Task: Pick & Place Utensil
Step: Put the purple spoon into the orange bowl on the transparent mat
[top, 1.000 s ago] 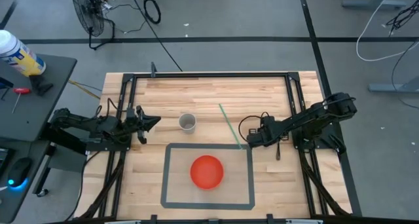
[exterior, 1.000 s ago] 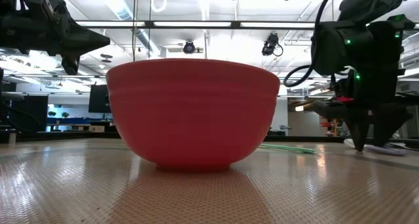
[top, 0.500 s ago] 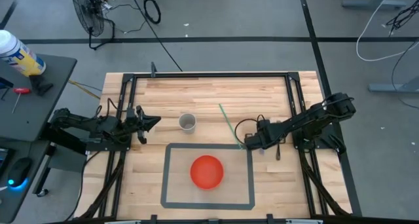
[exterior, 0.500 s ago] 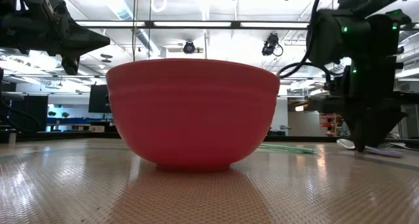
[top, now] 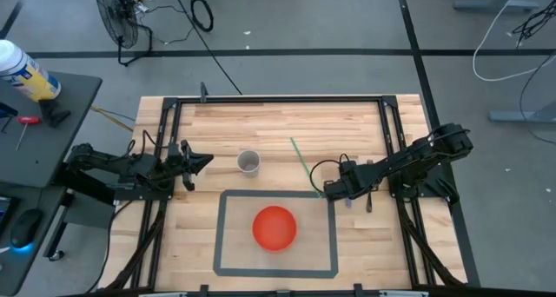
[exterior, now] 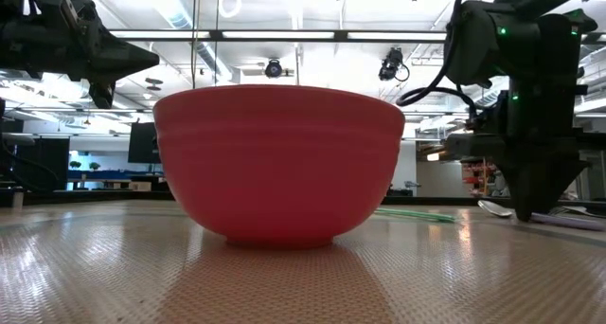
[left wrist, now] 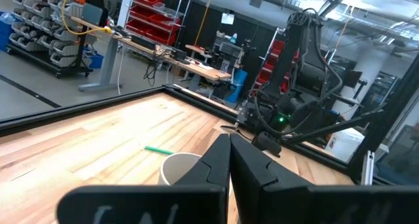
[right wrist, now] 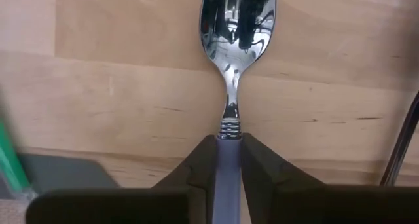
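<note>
Right gripper (right wrist: 227, 160) clamps one spoon (right wrist: 237, 27) on the wooden table (top: 261, 123); one bowl (top: 274, 227), one cup (top: 249, 162); left gripper (left wrist: 228, 160) closed.

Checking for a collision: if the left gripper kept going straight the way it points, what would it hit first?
Most likely the right arm across the table: the left gripper points level, high enough to pass over the white cup.

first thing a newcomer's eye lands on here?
The red bowl, filling the low view and sitting inside the taped rectangle at the table's front. Next, the right gripper shut on the handle of a spoon, low over the wood just right of that rectangle. The left gripper waits shut beside the small white cup.
</note>
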Available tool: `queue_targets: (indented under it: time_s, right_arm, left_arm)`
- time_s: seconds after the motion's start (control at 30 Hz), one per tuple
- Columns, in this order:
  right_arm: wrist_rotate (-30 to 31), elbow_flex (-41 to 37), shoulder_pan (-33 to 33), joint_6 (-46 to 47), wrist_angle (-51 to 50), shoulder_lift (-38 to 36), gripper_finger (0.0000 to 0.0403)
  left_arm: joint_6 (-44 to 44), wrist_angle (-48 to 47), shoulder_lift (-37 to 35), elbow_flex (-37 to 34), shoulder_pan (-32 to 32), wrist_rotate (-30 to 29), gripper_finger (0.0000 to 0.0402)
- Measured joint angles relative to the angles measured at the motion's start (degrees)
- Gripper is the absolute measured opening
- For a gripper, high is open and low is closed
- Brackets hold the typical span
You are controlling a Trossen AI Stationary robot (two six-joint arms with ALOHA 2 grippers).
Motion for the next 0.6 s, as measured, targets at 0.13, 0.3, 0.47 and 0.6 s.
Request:
queue_targets:
  time_s: [0.13,0.3,0.47,0.6]
  right_arm:
    - [-2.25,0.69,0.0,-2.41,-0.22,-0.52,0.0058]
    - [-4.56,8.81,0.07,-10.82,-9.4,-0.74,0.006]
    - [-3.38,20.9,0.12,-20.39,-17.88,-0.74,0.0056]
    - [-3.03,30.14,0.33,-27.83,-20.21,0.37,0.0056]
  left_arm:
    - [-0.02,0.02,0.0,0.0,0.02,0.0,0.0014]
    - [-0.02,0.02,0.0,0.0,0.0,0.0,0.0014]
    - [0.0,0.06,0.0,0.0,0.01,0.01,0.0014]
    - [-0.02,0.07,0.0,0.0,0.0,0.02,0.0014]
